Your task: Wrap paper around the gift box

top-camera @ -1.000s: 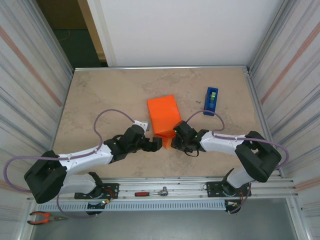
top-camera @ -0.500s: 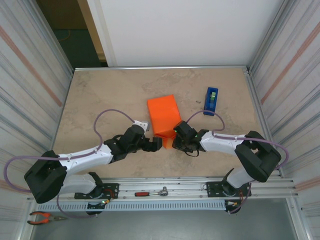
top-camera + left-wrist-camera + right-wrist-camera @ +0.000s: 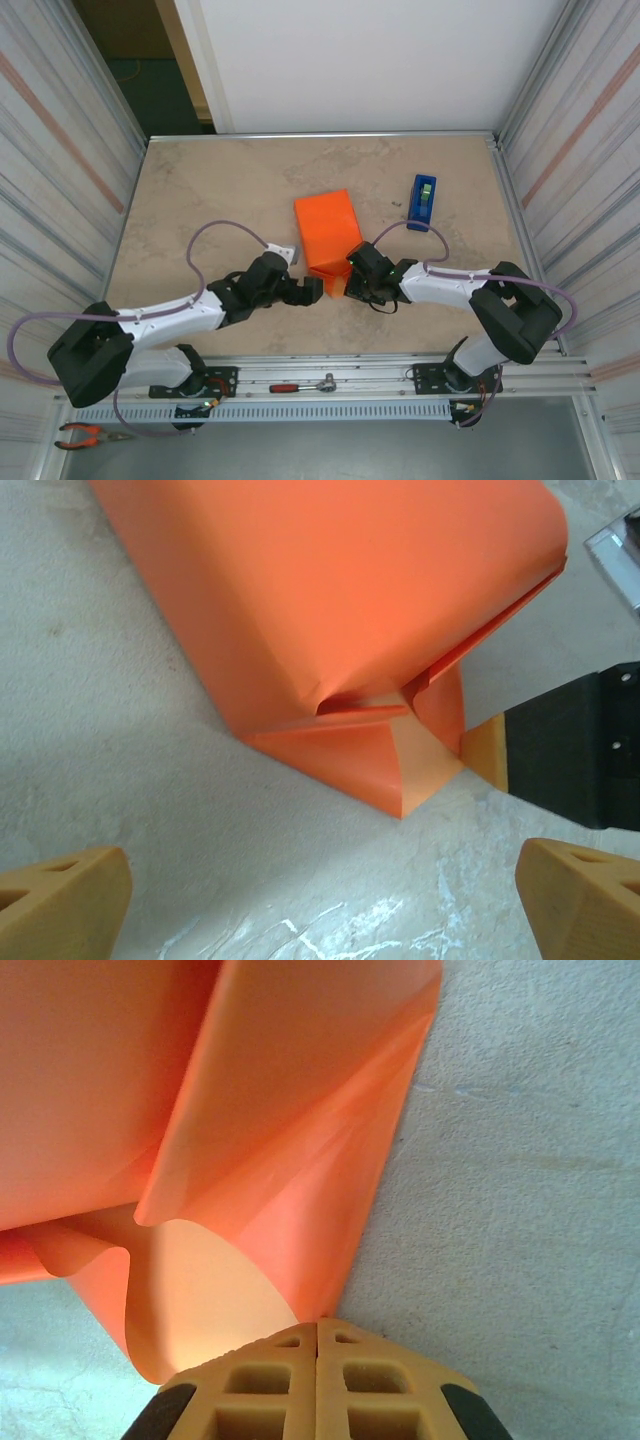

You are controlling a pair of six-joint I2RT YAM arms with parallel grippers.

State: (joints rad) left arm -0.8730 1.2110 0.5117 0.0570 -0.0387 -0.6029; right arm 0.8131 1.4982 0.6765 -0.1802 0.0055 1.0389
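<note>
The orange paper [image 3: 327,231] lies folded over the gift box, which is hidden under it, at the table's middle. In the left wrist view the paper [image 3: 330,610] ends in folded triangular flaps at the near end. My right gripper [image 3: 318,1322] is shut, its tips pinching the lower corner of a loose paper [image 3: 300,1150] flap just above the tabletop. From above, the right gripper [image 3: 350,283] sits at the parcel's near end. My left gripper [image 3: 312,290] stands open a little short of that end, its fingers [image 3: 62,900] wide apart with only table between them.
A blue tape dispenser [image 3: 422,202] stands to the right of the parcel. A ratchet tool [image 3: 302,385] lies on the rail by the arm bases, and pliers [image 3: 85,435] at the bottom left. Corrugated walls close in both sides.
My right gripper's jaws have closed onto the paper flap at the parcel's near end. The left arm has barely shifted and stays open.
</note>
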